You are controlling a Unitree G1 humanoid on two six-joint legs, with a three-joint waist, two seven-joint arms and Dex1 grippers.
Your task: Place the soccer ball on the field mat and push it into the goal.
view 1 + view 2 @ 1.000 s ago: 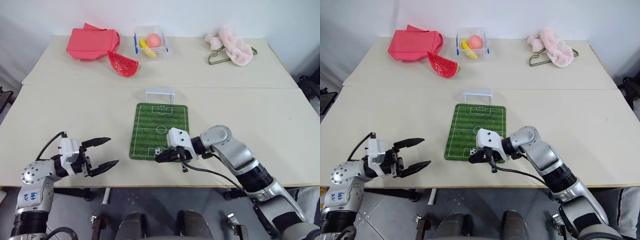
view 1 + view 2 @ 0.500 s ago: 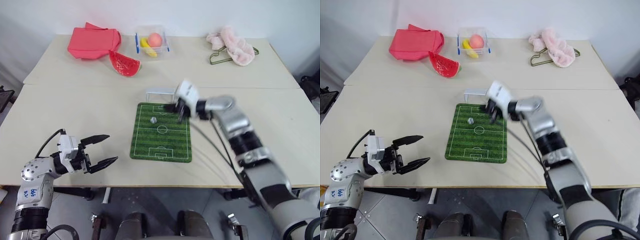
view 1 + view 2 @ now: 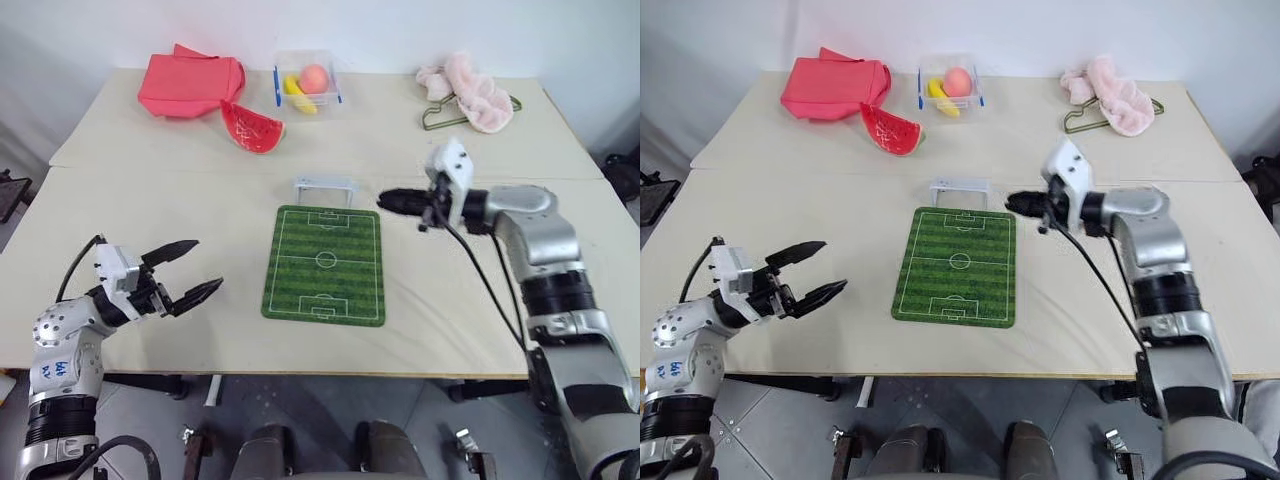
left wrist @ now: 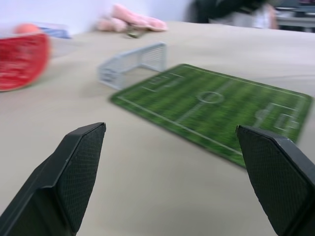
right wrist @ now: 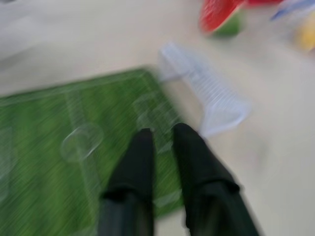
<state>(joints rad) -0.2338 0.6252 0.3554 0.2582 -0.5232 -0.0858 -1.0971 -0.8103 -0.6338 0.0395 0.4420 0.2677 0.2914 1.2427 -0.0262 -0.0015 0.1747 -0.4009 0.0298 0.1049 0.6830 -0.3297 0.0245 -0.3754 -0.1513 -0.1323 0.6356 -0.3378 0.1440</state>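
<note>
Goal (image 4: pixel 132 61) netting shows from left pincer (image 4: pixel 172 182).

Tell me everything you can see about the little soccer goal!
The goal is a tiny white frame with pale netting, looking like plastic. It stands upright on the beige table, right at the far end of the green field mat, its open mouth facing the mat. Nothing grips it, and I can't make out a ball inside.
</note>
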